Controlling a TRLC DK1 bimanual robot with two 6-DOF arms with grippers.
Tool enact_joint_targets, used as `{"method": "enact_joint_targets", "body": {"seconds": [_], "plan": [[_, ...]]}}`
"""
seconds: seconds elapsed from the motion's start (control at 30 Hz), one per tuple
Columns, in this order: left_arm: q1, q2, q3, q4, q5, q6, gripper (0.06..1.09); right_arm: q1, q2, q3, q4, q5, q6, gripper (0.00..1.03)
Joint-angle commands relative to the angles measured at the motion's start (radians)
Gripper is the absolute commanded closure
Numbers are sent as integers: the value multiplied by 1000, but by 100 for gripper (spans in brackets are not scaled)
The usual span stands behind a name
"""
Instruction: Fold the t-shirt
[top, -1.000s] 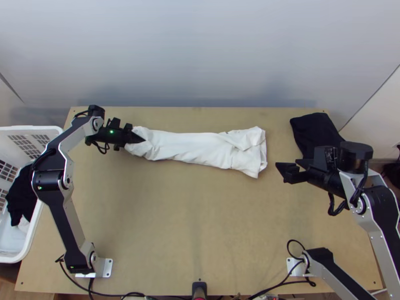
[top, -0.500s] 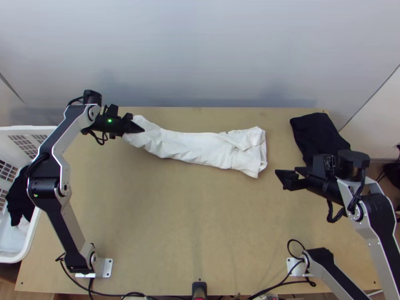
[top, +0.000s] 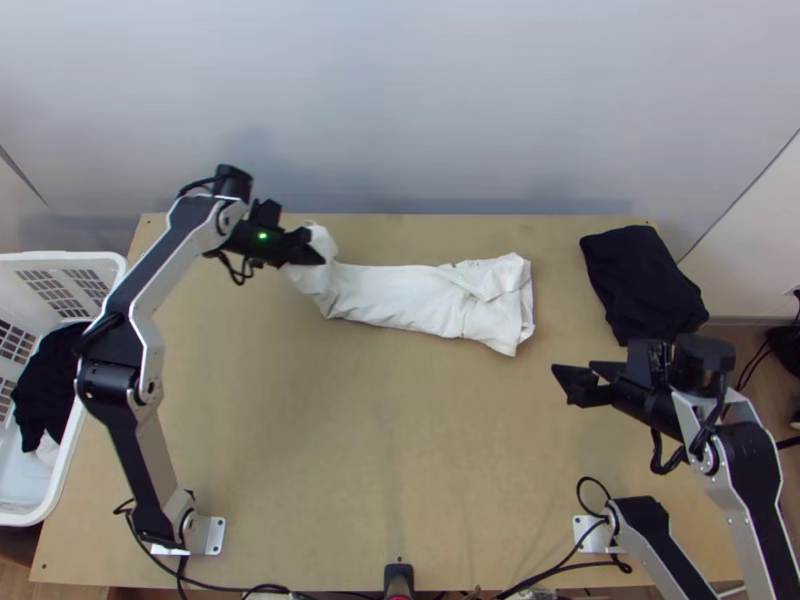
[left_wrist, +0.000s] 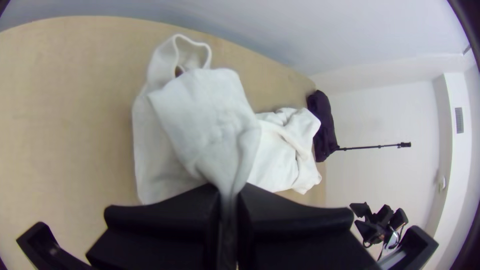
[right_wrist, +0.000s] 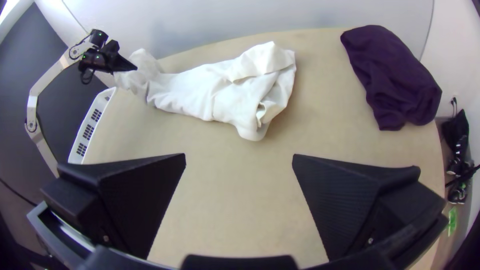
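The white t-shirt (top: 410, 296) lies as a long folded strip across the table's far half, its left end lifted. My left gripper (top: 318, 256) is shut on that left end; in the left wrist view the white cloth (left_wrist: 210, 125) runs in between the fingers of my left gripper (left_wrist: 229, 200). Over the table's right part, to the right of the shirt and nearer the table's front, is my right gripper (top: 562, 384). In the right wrist view my right gripper (right_wrist: 239, 162) stands wide open, with nothing between its fingers.
A dark folded cloth (top: 640, 285) lies at the table's far right corner. A white laundry basket (top: 60, 500) with dark and white cloth in it stands at the left edge. Bare wood (top: 400, 430) extends across the near middle.
My left gripper has moved right and the shirt's left end has come up and right with it. The right gripper has shifted slightly toward the table's near side.
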Motion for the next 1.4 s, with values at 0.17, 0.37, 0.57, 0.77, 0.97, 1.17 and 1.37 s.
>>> {"method": "enact_joint_targets", "body": {"seconds": [0.17, 0.37, 0.57, 0.77, 0.97, 1.17, 1.37], "plan": [[-181, 83, 199, -11, -69, -73, 105, -33, -88, -95, 0, -25, 27, 4], [-265, 177, 332, -13, -69, -111, 105, -45, -94, -94, 0, -27, 30, 4], [-340, 249, 403, -2, -72, -125, 105, -56, -98, -95, 0, -27, 30, 4], [-402, 271, 414, 106, -78, -200, 105, -75, -98, -98, 0, -28, 31, 4], [-478, 297, 421, 245, -81, -285, 105, -82, -94, -102, 0, -31, 30, 4], [-538, 347, 449, 360, -86, -361, 105, -87, -89, -103, 0, -31, 30, 4], [-581, 387, 449, 489, -121, -397, 105, -101, -89, -108, 2, -34, 31, 4]]}}
